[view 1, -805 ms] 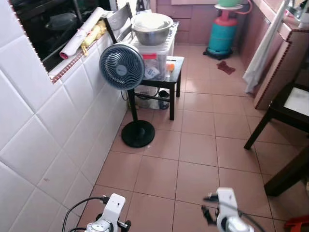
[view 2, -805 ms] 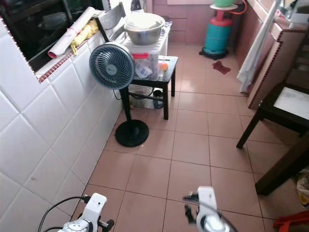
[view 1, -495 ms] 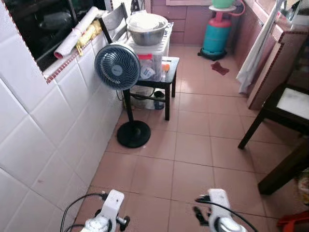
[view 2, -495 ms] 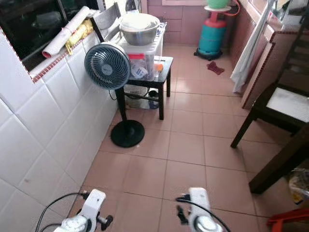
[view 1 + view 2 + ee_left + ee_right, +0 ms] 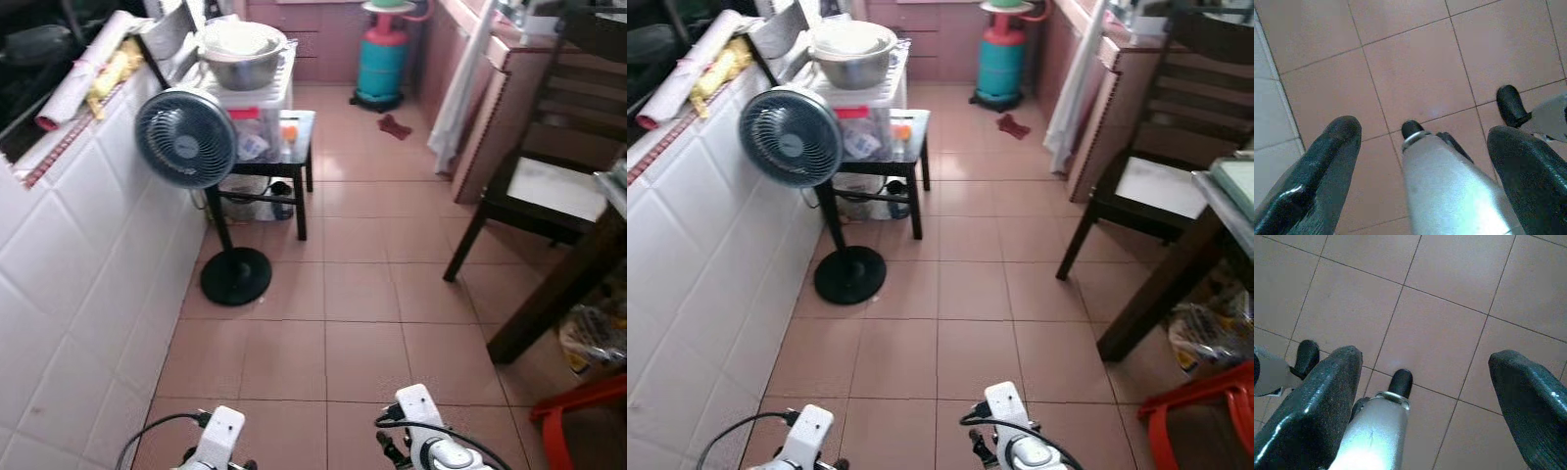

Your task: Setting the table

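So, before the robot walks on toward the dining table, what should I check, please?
1. Left gripper open, holding nothing: ok.
2. Right gripper open, holding nothing: ok.
3. Tiled floor ahead free of obstacles: ok.
4. Standing fan stays aside by the left wall: ok.
5. Dark chair and table leg close on the right: not ok, keep distance.
6. Tableware to set within sight: cannot tell.

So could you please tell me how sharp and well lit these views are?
Both eye views: daylit, slightly soft; the fan and chair still read clearly. Left wrist view: floor sharp, the open fingers blurred, with a glint. Right wrist view: the same, fingers close and soft.
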Controlling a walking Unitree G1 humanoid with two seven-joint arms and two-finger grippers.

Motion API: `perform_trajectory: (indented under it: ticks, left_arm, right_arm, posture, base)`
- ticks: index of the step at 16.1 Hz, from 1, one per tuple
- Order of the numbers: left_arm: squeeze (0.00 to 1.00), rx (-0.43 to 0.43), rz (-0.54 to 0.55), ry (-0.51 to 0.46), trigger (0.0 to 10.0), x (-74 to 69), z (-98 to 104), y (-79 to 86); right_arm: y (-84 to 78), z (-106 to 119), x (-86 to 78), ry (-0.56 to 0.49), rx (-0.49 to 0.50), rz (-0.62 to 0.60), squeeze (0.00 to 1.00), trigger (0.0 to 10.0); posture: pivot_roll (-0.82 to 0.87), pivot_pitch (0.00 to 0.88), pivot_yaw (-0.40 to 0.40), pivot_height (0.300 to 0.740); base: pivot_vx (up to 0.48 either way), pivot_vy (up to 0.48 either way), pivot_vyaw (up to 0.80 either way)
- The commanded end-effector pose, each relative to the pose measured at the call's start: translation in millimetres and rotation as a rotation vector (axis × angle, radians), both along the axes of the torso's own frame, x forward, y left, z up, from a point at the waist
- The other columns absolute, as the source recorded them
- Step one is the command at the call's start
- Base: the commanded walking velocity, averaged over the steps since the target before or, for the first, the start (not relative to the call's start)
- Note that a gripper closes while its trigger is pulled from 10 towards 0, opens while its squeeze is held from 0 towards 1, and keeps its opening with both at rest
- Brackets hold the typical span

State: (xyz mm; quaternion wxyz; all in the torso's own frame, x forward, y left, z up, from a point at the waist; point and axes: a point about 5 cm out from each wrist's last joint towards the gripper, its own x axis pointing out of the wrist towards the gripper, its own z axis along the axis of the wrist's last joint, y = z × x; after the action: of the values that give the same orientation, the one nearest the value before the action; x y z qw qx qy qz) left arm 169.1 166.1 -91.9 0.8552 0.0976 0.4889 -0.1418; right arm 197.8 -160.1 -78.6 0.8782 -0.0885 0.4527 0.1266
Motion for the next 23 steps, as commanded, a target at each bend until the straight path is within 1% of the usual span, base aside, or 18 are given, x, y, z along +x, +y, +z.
perform_trajectory:
  ticks: [1,5,6,7,11,14,15,17,18,19,20,21,22,23]
  left_arm:
    - [0.00,0.015,-0.015,-0.007,10.0,1.6,1.1,4.1]
    - [0.00,0.015,-0.015,-0.007,10.0,1.6,1.1,4.1]
    - [0.00,0.013,-0.010,-0.037,10.0,11.8,5.9,5.6]
    - [0.00,0.014,-0.021,-0.042,10.0,14.5,7.2,5.4]
    - [0.00,0.005,-0.055,-0.017,10.0,6.9,3.5,0.6]
    - [0.00,0.014,-0.061,-0.004,10.0,4.8,2.3,0.3]
    - [0.00,0.013,-0.048,-0.002,10.0,4.4,2.0,0.2]
    - [0.00,0.020,-0.056,-0.014,10.0,5.5,2.5,-0.5]
    - [0.00,0.016,-0.028,-0.021,10.0,5.9,2.7,0.6]
    - [0.00,0.014,0.069,-0.065,10.0,14.6,7.7,10.8]
    - [0.00,0.028,0.087,-0.083,10.0,17.9,9.7,15.2]
    - [0.00,0.004,0.181,-0.138,10.0,29.5,17.4,25.8]
    - [0.00,-0.045,0.206,-0.181,10.0,40.0,24.3,27.7]
    - [0.00,-0.090,0.217,-0.232,10.0,50.1,31.1,26.2]
  right_arm:
    - [-0.2,-2.7,-4.5,0.020,-0.009,-0.007,0.00,10.0]
    - [-0.2,-2.7,-4.5,0.020,-0.009,-0.007,0.00,10.0]
    - [-2.8,-5.9,-11.4,0.032,-0.015,-0.016,0.00,10.0]
    - [-5.4,-7.1,-14.5,0.036,-0.021,-0.018,0.00,10.0]
    - [-6.8,-8.0,-16.6,0.038,-0.034,-0.021,0.00,10.0]
    - [-6.6,-8.3,-16.7,0.042,-0.046,-0.020,0.00,10.0]
    - [-6.3,-8.3,-16.6,0.042,-0.047,-0.020,0.00,10.0]
    - [-5.4,-8.2,-16.1,0.041,-0.048,-0.022,0.00,10.0]
    - [-4.0,-7.9,-15.4,0.035,-0.048,-0.020,0.00,10.0]
    - [0.0,-4.1,-7.8,-0.002,-0.014,-0.058,0.00,10.0]
    - [1.0,-1.9,-3.9,-0.020,0.004,-0.076,0.00,10.0]
    - [2.0,6.3,9.5,-0.085,0.068,-0.121,0.00,10.0]
    - [-3.0,13.4,19.0,-0.139,0.108,-0.134,0.00,10.0]
    - [-4.3,20.2,27.8,-0.188,0.134,-0.140,0.00,10.0]
  posture:
    - [-0.07,0.000,0.031,0.740]
    - [-0.07,0.000,0.031,0.740]
    - [-0.08,0.006,0.038,0.740]
    - [-0.08,0.006,0.038,0.740]
    - [-0.09,0.012,0.037,0.740]
    - [-0.09,0.009,0.035,0.740]
    - [-0.09,0.010,0.035,0.740]
    - [-0.09,0.012,0.037,0.740]
    - [-0.09,0.011,0.044,0.740]
    - [-0.09,0.012,0.047,0.740]
    - [-0.09,0.012,0.047,0.740]
    - [-0.09,0.013,0.043,0.740]
    - [-0.09,0.013,0.040,0.740]
    - [-0.09,0.012,0.039,0.740]
  base:
    - [0.000,0.000,-0.75]
    - [0.000,0.000,-0.75]
    - [0.000,0.000,-0.75]
    - [0.000,0.000,-0.76]
    - [0.000,0.000,-0.75]
    - [0.000,0.000,-0.75]
    - [0.000,0.000,-0.75]
    - [0.000,0.000,-0.75]
    - [0.000,0.000,-0.75]
    - [0.000,0.000,-0.75]
    - [0.000,0.000,-0.55]
    - [0.000,0.000,0.00]
    - [0.000,0.000,0.00]
    - [0.000,0.000,0.00]
